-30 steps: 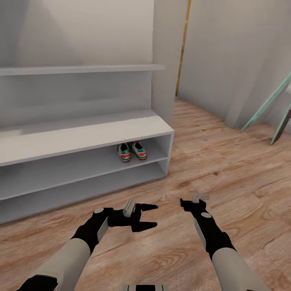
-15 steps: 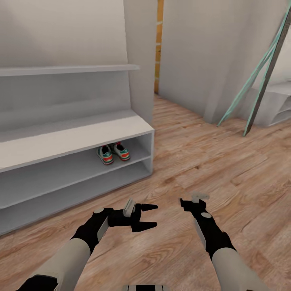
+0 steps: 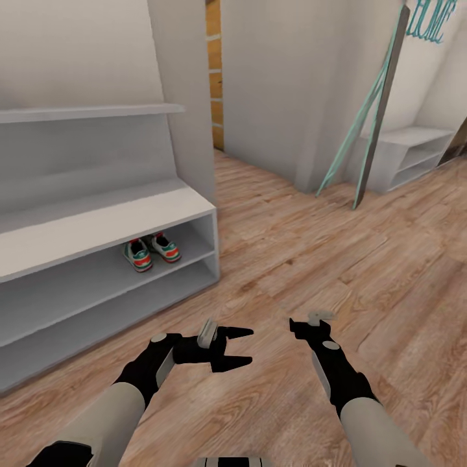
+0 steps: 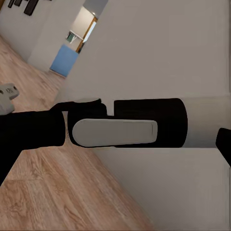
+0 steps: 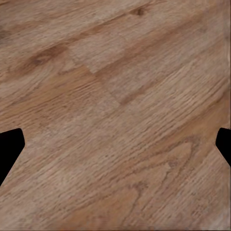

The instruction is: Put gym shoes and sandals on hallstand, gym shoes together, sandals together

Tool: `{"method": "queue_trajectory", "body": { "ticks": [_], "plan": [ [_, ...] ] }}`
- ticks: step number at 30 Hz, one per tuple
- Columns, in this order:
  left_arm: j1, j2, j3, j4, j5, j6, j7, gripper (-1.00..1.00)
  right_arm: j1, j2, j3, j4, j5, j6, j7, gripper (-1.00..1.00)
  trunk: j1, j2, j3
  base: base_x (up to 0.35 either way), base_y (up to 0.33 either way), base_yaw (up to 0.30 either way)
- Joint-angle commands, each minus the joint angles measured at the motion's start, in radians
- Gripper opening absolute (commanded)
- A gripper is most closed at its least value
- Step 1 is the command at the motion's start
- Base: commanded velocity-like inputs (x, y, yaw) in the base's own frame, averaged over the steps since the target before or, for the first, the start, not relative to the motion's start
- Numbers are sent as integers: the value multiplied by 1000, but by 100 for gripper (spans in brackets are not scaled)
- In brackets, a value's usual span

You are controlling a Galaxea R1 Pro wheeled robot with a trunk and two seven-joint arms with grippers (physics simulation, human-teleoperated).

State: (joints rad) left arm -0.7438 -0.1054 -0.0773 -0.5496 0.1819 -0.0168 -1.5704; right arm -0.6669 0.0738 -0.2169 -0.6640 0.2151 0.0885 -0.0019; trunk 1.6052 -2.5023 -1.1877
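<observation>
The two gym shoes [image 3: 152,251] stand side by side, heels toward me, on the middle shelf of the pale grey hallstand [image 3: 97,224] at the left of the head view. The sandals are out of view. Low over the corridor floor [image 3: 292,259] my left gripper [image 3: 237,347] is open with nothing between its fingers, pointing right. Beside it my right gripper [image 3: 299,325] is open too. In the right wrist view its black fingertips [image 5: 9,147] sit wide apart over bare wood planks [image 5: 115,96]. The left wrist view has my right forearm [image 4: 125,122] across it.
A teal-framed panel [image 3: 366,123] leans against the far wall. Beside it stands a plain low shelf unit [image 3: 405,152]. A doorway gap [image 3: 214,78] opens just past the hallstand's end panel [image 3: 185,97]. Open wood floor stretches ahead and to the right.
The whole view has swung to the right: hallstand and gym shoes slid left in the picture, and the low shelf unit came into view. Both arms hold the same pose.
</observation>
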Motion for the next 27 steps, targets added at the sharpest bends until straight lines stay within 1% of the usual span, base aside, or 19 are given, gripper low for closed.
{"method": "queue_trajectory", "body": {
  "ticks": [1,6,17,25,27],
  "plan": [
    [0,1,-6,0,8,-2,0,100,0,1,-4,-2,10,5,0,100,0,0,-1,0,0,-291],
    [0,1,-6,0,8,-2,0,100,0,1,-4,-2,10,6,0,100,0,0,-1,0,0,-291],
    [0,0,-6,0,8,-2,0,100,0,1,-4,-2,10,6,0,100,-5,2,42,0,0,-291],
    [0,0,-6,0,8,-2,0,100,0,1,-4,-2,10,6,0,100,-36,58,67,0,0,-289],
    [0,0,-6,0,8,-2,0,100,0,1,-4,-2,10,5,0,100,-43,72,73,0,0,-171]
  ]
}}
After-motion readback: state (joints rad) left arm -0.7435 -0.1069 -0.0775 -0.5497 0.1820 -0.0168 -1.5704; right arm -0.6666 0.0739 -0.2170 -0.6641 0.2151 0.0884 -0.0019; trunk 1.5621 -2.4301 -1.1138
